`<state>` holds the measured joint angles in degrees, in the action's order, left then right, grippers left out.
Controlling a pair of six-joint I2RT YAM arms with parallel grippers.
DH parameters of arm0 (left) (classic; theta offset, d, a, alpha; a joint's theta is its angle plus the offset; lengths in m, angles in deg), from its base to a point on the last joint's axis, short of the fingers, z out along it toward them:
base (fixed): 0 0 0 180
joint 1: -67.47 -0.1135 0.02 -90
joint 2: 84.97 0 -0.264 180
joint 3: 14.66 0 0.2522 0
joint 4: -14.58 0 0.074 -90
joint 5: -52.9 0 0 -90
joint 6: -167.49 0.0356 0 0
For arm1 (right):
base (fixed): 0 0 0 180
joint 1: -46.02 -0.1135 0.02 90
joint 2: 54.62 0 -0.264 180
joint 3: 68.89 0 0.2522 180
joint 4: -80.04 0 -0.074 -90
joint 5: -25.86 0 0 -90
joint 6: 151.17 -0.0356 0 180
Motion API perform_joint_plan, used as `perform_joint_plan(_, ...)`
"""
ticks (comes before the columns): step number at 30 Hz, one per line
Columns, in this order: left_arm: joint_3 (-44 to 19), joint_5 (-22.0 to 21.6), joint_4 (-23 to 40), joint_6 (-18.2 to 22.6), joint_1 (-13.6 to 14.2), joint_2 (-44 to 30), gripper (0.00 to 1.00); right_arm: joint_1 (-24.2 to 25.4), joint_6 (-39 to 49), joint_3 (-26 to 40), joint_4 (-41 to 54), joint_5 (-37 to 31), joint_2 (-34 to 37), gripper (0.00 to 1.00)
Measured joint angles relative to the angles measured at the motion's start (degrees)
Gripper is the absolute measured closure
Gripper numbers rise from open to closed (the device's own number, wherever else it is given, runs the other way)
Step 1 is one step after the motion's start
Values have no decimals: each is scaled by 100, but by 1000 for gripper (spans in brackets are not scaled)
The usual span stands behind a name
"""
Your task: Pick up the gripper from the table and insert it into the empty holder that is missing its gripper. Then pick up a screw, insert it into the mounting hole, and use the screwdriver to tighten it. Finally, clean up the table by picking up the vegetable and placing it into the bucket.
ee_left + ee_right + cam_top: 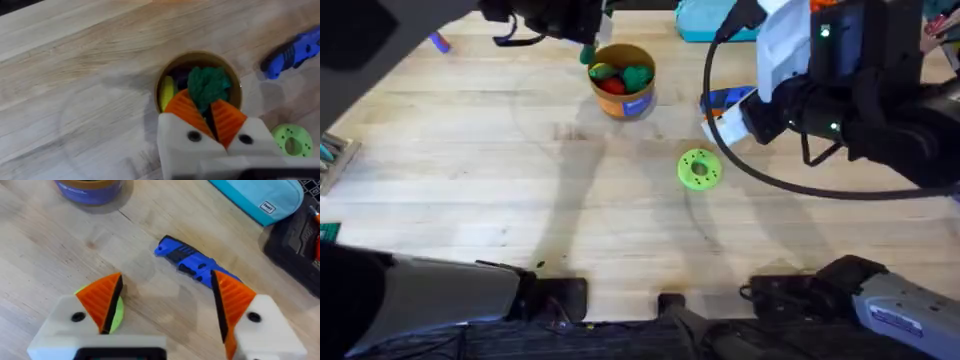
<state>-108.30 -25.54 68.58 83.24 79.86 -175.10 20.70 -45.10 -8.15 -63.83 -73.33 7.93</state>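
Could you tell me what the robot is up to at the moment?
The left gripper is shut on the vegetable and holds it right over the bucket, which already has red and green toys in it. The right gripper hangs open above the table, near a blue screwdriver and a green disc.

The bucket (621,81) stands on the pale wooden table (470,180), toward its far side. Inside it lie a red round toy (611,86), a green one (637,75) and something yellow at the rim. Just behind the bucket, a dark arm (550,20) hangs over its far edge with a bit of dark green at its tip. In front of the bucket and off toward the right arm's side lies a flat bright-green disc (699,168). Between the disc and the bulky right arm (850,90) rests a blue tool (728,99). Behind the bucket, on that same side, sits a teal case (715,22).
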Motion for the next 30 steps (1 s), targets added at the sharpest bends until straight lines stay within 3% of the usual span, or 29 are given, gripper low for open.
perform_joint_plan(8,5,200,-327,-293,382,-1032,992,0,0,0,-3,0,0,15)
perform_joint_plan(17,44,242,-334,-517,371,-1276,968,0,0,0,17,0,0,15)
perform_joint_plan(18,44,242,-323,-517,371,-1276,927,0,0,0,15,0,-2,15)
perform_joint_plan(19,44,240,-323,-521,373,-1276,809,0,0,0,15,0,-2,15)
perform_joint_plan(24,39,351,-362,-559,397,-1216,85,0,0,0,19,0,0,15)
perform_joint_plan(26,27,349,-356,-557,406,-1191,19,0,0,0,19,0,-2,15)
perform_joint_plan(30,-91,349,-310,-554,390,-1191,14,0,0,0,22,0,-2,15)
